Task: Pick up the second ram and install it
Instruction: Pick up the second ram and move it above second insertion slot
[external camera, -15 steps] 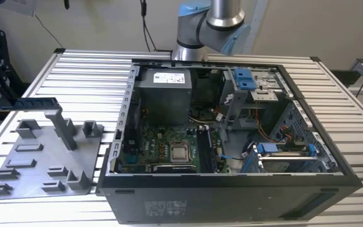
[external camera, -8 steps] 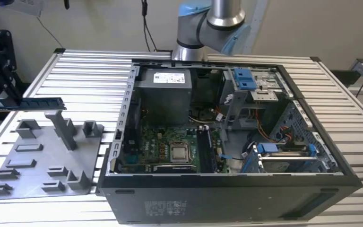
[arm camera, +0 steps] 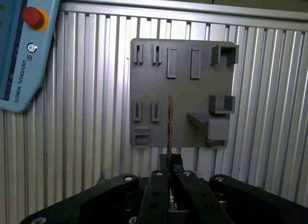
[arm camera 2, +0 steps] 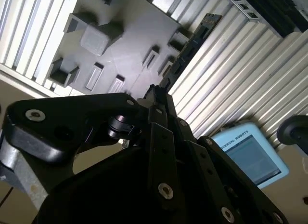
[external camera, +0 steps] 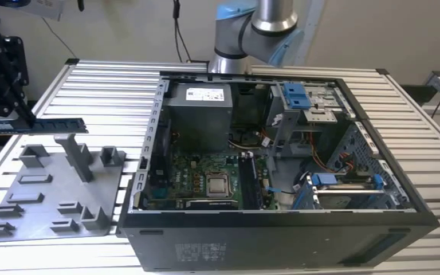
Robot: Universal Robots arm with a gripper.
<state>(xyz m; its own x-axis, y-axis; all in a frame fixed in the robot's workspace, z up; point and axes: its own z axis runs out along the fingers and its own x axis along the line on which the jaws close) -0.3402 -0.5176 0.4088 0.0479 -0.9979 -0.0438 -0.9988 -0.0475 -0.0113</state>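
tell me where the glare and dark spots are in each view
Exterior view: even light, computer case interior shaded. Second wrist view: table slats glare white, the tool holding the memory stick reads near-black. First wrist view: slats shine beside the grey plate.

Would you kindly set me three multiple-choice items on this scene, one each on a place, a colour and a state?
1. Where is the second ram? A in a motherboard slot; B held in the air above the fixture plate; C flat on the table.
2. What colour is the fixture plate? A red; B yellow; C grey.
3. The gripper is: A shut on the second ram; B open and empty; C shut on a cable.
Answers: 1B, the exterior view shows it aloft; 2C, plain grey plastic; 3A, it carries the stick.
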